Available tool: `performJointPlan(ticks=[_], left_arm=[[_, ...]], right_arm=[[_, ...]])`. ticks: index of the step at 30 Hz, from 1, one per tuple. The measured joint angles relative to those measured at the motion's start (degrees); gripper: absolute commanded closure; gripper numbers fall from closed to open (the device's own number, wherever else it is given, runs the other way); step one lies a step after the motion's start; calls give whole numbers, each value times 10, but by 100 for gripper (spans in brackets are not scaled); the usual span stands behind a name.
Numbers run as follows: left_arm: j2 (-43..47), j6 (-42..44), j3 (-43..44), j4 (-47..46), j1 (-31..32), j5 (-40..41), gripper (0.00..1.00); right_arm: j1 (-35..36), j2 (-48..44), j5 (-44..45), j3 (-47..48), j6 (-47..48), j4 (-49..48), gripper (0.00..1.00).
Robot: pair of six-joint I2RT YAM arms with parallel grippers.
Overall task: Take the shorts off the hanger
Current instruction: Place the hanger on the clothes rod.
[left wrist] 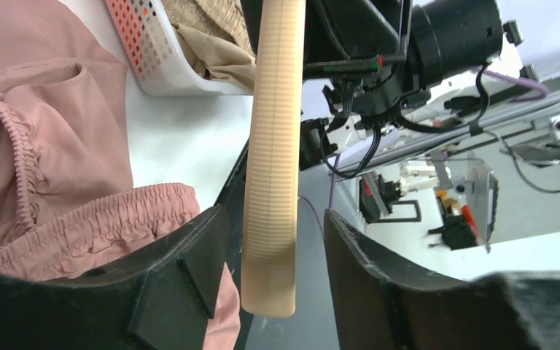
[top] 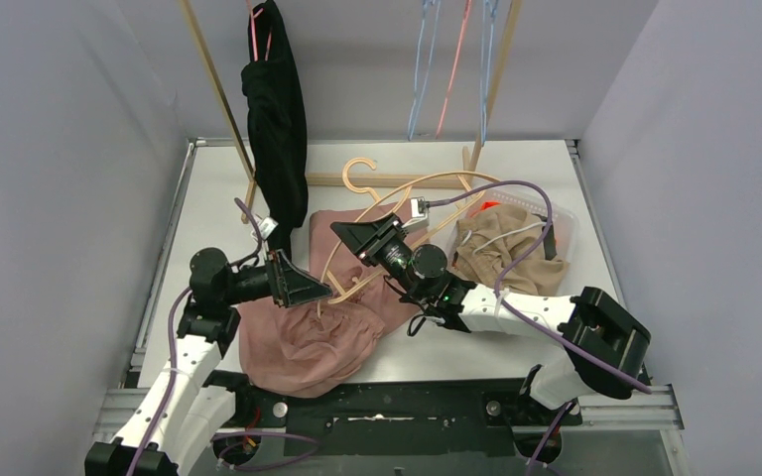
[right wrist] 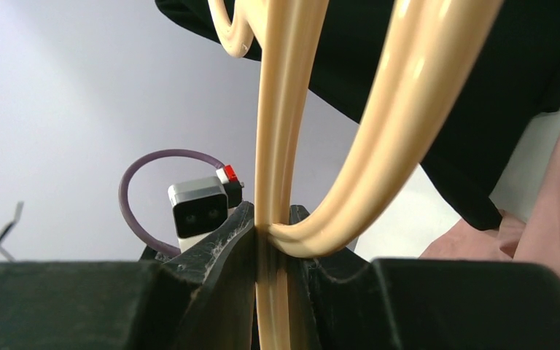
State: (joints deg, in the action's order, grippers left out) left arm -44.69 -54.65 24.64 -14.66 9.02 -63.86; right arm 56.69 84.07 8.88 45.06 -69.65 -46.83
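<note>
Cloth: the pink shorts [top: 298,342] have their gathered waistband on the table, well below the left gripper [left wrist: 273,226]. If those jaws close, they should pinch only the bar, not the fabric.
Risk, slip: the right gripper [right wrist: 271,222] grips smooth, thin plastic at a bend, so a sideways pull could twist the hanger out of it.
Risk, snag: the black garment [top: 276,119] hangs just behind, and a raised hook could catch it.
Room: plain pale walls [top: 60,149] on three sides, with a wooden rack [top: 213,79] at the back left.
Table [top: 437,357]: white, smooth and flat, so cloth should slide on it easily.
Pink shorts: heaped on the table at near left, under the hanger's lower end. I cannot tell whether they are hooked on it.
Basket [top: 566,223]: at right, holding beige shorts [top: 501,253].
Hanger: beige, tilted over the pink shorts, with one arm ending between the left jaws.
Left jaws: apart, either side of the bar, with a gap on one side.
Right jaws: clamped on the hanger.
</note>
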Motion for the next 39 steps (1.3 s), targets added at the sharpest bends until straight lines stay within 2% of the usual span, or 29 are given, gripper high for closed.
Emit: performJointPlan(ticks=[2, 8, 11, 14, 19, 21, 24, 27, 28, 31, 39], left_arm=[[10, -14, -10, -15, 0, -5, 59], [28, -67, -45, -82, 2, -16, 62], [28, -94, -54, -114, 4, -21, 74], [26, -105, -54, -131, 4, -24, 99], [26, -96, -52, -124, 4, -22, 100], [30, -66, -40, -83, 4, -18, 100], [33, 15, 8, 37, 7, -1, 100], [30, 105, 68, 167, 9, 34, 100], [28, 131, 89, 204, 9, 50, 100], [22, 192, 124, 274, 8, 91, 100], [15, 283, 157, 402, 7, 164, 100]], right_arm=[[0, 0, -2, 0, 0, -6, 100], [0, 2, -10, -1, -2, -22, 100], [0, 8, -16, -1, -3, -36, 100], [0, 11, -19, -1, -9, -46, 97], [0, 11, -19, -1, -9, -49, 89], [0, 11, -17, -2, -10, -49, 84], [-1, 11, -7, -2, -17, -49, 76], [-4, 11, 3, -2, -20, -46, 64], [-4, 11, 3, -2, -21, -42, 57], [-4, 10, 1, -4, -21, -31, 46], [-4, -2, 0, -11, -16, 17, 40]])
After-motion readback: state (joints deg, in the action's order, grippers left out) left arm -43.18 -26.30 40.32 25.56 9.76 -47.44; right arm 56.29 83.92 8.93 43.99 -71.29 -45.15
